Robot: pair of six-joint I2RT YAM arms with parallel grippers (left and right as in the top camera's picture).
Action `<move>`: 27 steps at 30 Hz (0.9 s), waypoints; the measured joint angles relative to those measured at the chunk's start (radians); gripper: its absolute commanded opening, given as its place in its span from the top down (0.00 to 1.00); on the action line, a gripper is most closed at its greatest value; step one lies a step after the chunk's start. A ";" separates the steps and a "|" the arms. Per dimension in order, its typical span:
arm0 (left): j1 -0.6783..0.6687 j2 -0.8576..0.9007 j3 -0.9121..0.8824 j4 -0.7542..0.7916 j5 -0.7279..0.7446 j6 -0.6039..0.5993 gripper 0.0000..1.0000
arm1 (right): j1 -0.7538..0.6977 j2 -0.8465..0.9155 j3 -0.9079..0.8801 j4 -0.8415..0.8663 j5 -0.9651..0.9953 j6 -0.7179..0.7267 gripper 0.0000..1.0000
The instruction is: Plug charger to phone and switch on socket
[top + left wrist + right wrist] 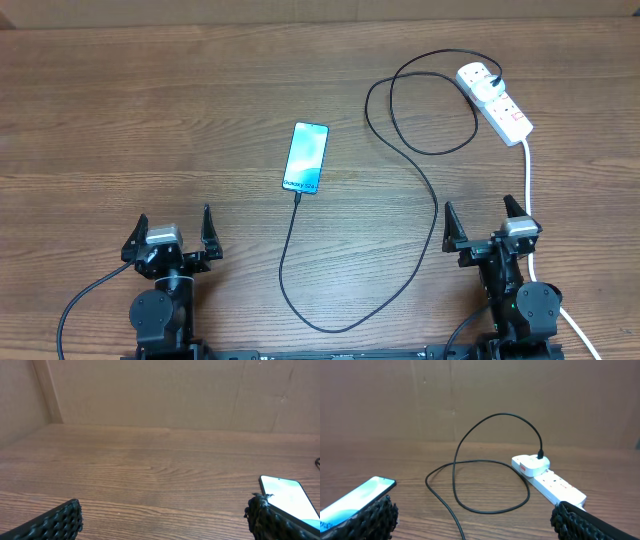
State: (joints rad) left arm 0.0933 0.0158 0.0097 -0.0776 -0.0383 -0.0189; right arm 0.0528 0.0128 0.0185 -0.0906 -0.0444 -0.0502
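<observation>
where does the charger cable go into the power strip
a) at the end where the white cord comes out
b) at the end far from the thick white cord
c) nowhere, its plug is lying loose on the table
b: the charger runs up into the socket at its far end, opposite the end where the thick white cord leaves.

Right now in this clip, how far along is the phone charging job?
Looks done: the charger tip meets the bottom edge of the phone, and its other end sits in the socket. In hand: nothing; the left gripper and right gripper are open and touch nothing. Possibly left: switching the socket on; its switch state is too small to tell.
</observation>
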 measured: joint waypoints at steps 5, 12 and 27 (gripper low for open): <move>0.000 0.000 0.000 0.000 0.000 0.000 0.00 | 0.000 0.000 0.000 0.000 0.008 0.027 0.00; 0.000 0.000 0.000 0.000 0.000 0.000 0.00 | 0.000 0.000 0.000 0.001 0.011 0.032 0.00; 0.000 0.000 0.000 0.000 0.000 0.000 0.00 | 0.000 0.000 0.000 0.000 0.012 0.032 0.00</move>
State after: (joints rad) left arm 0.0933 0.0158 0.0097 -0.0776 -0.0383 -0.0189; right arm 0.0528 0.0128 0.0185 -0.0902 -0.0326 -0.0177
